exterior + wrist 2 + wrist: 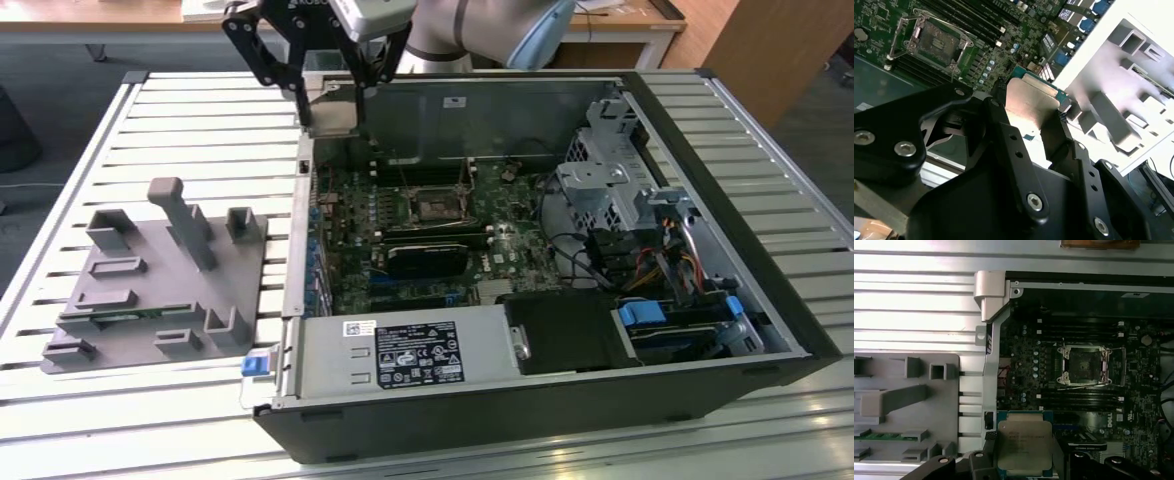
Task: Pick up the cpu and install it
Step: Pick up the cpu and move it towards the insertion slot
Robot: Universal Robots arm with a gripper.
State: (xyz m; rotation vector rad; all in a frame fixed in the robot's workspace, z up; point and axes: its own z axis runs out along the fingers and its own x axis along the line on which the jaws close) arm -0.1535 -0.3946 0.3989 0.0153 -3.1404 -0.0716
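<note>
**Clerk:** List the entries from the exterior view's left, each placed against the socket (434, 205).

**Keeper:** Item one, grey fixture (160, 300). It sits on the slatted table (200, 120), well apart from the socket toward the exterior view's left, outside the computer case (534, 410). Its posts and slots look made to keep parts at known spots. Item two, memory stick (127, 316). It is sunk edge-on in a fixture slot, equally far from the socket, with just a green strip exposed.

**Clerk:** The tool?

**Keeper:** Item three, gripper (331, 82). It is raised above the case's corner, beyond the socket and toward the exterior view's left of it. Its fingers (1006, 135) are clamped on item four, the cpu (1024, 447), by two opposite edges. The chip lies flat, metal top toward the wrist cameras. I judge this grip spares the contact face and keeps the chip square. It is apart from the socket, not over it.

**Clerk:** And rightward?

**Keeper:** Item five, the socket itself. It is mid-motherboard (354, 215), a metal frame round a dark centre, apparently empty. Item six, drive cage (601, 190). It is near the socket toward the exterior view's right, with cables beside it.

**Clerk:** Anything unrecorded?

**Keeper:** The cpu's underside is turned away. Where the pads meet its edges is masked by the black linkage. The arm is cut off at the exterior view's upper edge. Whether the socket frame is latched, I cannot tell.
</note>
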